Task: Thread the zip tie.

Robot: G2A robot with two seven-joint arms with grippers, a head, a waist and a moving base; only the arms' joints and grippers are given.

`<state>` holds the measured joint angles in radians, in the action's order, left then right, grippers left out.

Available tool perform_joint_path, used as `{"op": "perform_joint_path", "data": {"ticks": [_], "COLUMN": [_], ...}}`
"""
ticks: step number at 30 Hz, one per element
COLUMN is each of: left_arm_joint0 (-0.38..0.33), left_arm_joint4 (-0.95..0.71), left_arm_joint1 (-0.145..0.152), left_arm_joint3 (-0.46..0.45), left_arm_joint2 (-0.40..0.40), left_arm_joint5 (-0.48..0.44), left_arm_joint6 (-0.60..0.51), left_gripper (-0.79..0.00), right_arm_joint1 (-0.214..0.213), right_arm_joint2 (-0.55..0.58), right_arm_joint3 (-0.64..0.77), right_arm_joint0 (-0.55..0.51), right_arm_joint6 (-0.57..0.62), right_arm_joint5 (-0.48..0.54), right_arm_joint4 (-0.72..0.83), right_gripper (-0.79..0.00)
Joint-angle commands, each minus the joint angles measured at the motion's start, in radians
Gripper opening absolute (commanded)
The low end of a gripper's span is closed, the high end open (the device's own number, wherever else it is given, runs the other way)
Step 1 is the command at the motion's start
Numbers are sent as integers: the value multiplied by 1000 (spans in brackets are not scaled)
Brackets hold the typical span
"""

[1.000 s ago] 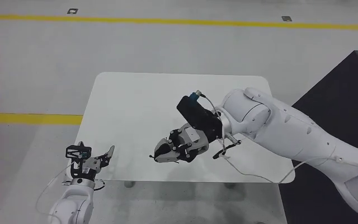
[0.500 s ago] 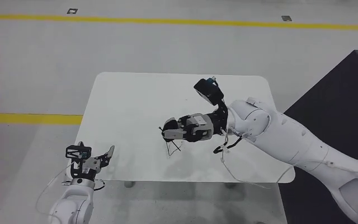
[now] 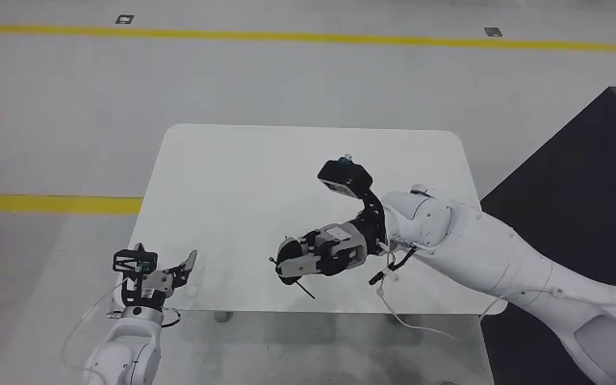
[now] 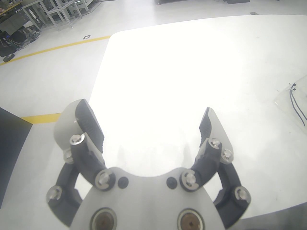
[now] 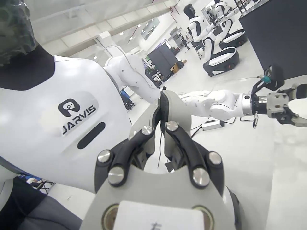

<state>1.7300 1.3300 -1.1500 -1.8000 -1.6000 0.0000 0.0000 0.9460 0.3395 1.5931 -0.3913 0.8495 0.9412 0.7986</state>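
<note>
Near table [image 3: 231,192] front edge, zip tie [image 3: 304,290]

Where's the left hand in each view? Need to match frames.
Top: left hand, open, by the table's near left corner.
Left wrist: left hand up close, fingers spread over the table.
Right wrist: left hand far off, beyond the right hand shut on the zip tie.
Landmark: the table, top and left wrist.

- The right gripper [image 3: 282,266] hung over the table [image 3: 231,183], near the middle of its front edge
- The zip tie [image 3: 303,289] sat between its fingers, jutting toward that edge
- The left gripper [image 4: 144,113] was well apart, at the front left corner
</note>
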Motion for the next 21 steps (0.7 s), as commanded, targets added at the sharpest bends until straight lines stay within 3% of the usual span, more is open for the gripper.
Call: {"op": "perform_joint_path", "data": {"ticks": [1, 9, 15, 21], "left_arm_joint0": [0, 0, 0, 0], "left_arm_joint4": [0, 0, 0, 0], "left_arm_joint1": [0, 0, 0, 0], "left_arm_joint3": [0, 0, 0, 0], "left_arm_joint2": [0, 0, 0, 0], "left_arm_joint5": [0, 0, 0, 0], "left_arm_joint6": [0, 0, 0, 0], "left_gripper": [0, 0, 0, 0], "right_arm_joint1": [6, 14, 8, 3], "right_arm_joint2": [13, 75, 157, 219], "right_arm_joint3": [-2, 15, 66, 143], "right_arm_joint0": [-3, -17, -31, -72], "right_arm_joint6": [24, 58, 11, -32], "right_arm_joint5": [-6, -47, -93, -90], "right_arm_joint4": [15, -82, -288, -399], "right_gripper": [-785, -785, -785, -785]}}
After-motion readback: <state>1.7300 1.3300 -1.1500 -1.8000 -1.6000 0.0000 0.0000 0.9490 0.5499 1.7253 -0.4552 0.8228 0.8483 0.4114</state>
